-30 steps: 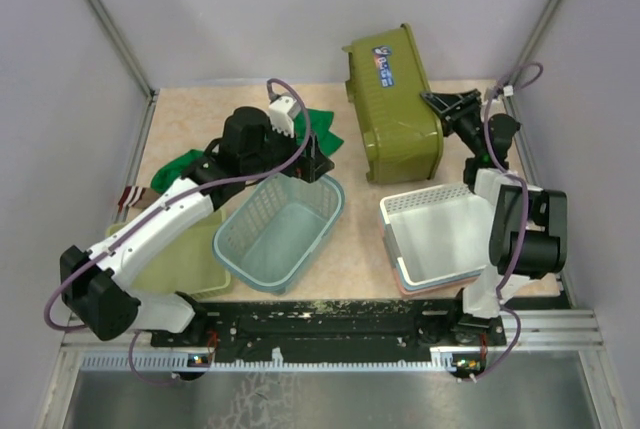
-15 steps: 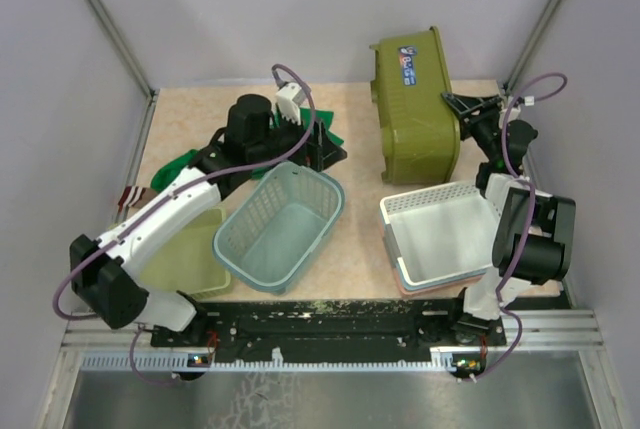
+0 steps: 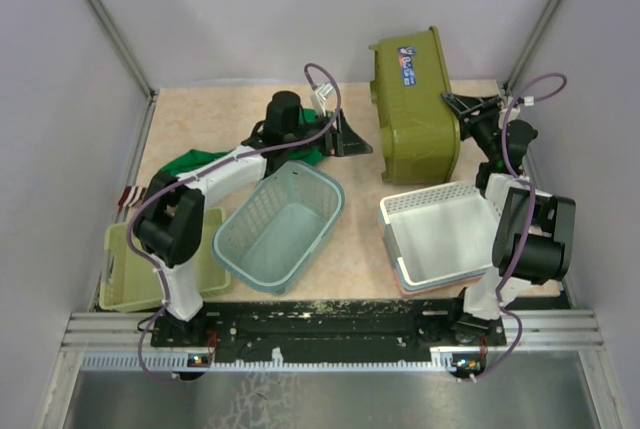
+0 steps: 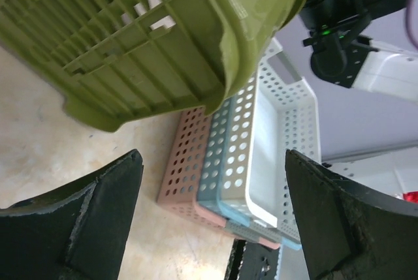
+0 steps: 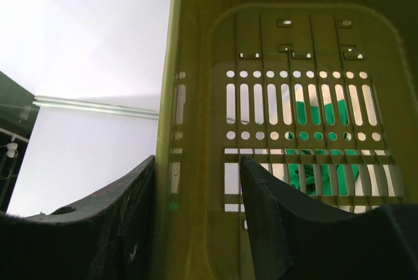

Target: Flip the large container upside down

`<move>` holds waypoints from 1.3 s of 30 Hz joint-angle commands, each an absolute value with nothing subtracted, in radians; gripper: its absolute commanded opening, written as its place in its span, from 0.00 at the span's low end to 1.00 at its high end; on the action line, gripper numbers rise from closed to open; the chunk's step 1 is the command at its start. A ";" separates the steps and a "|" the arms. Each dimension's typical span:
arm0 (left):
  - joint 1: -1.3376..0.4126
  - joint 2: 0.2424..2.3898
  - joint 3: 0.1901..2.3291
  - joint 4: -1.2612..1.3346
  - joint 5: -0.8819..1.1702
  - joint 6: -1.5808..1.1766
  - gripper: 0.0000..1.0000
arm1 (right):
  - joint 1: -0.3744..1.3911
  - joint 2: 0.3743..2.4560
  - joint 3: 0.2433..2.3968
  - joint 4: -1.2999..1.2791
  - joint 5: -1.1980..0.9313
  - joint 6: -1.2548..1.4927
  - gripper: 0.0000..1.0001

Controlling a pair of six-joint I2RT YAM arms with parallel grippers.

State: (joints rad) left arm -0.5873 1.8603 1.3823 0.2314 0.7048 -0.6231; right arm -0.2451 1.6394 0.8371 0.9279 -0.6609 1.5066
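The tub (image 3: 415,119) lies tipped on its side at the far right of the table (image 3: 200,119), a half-way pose for the flip. Its open mouth faces right and its bottom faces left. The top view cannot show whether its low edge rests on the table. It is deep and olive-green, with rounded corners, a sticker on the upturned wall, and a bottom cut through with long slots (image 4: 130,32), through which something green shows from inside (image 5: 294,117). Near it sits a stack (image 3: 430,199) of pink, blue and white perforated bins, and left of that a teal basket (image 3: 245,207), both apart from the tub. The right gripper (image 3: 452,109) is clamped on the tub's wall by the rim, one finger inside and one out (image 5: 196,162), probably to roll it over. The left gripper (image 3: 355,136) gapes wide with nothing in it (image 4: 212,156), aimed at the slotted bottom, likely ready to push or steady.
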 commanded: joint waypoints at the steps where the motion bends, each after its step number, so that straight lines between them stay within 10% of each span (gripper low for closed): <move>1: -0.592 1.871 1.376 0.513 0.799 -0.754 0.93 | -0.252 1.693 0.795 0.810 -0.675 1.462 0.51; 19: -0.640 2.051 1.506 0.604 0.792 -0.877 0.78 | -0.198 1.722 0.799 0.849 -0.662 1.495 0.51; 34: -0.647 2.046 1.535 0.565 0.741 -0.870 0.03 | -0.177 1.727 0.793 0.872 -0.662 1.512 0.51; 39: -0.637 1.980 1.580 0.395 0.674 -0.743 0.00 | -0.176 1.709 0.801 0.841 -0.689 1.471 0.52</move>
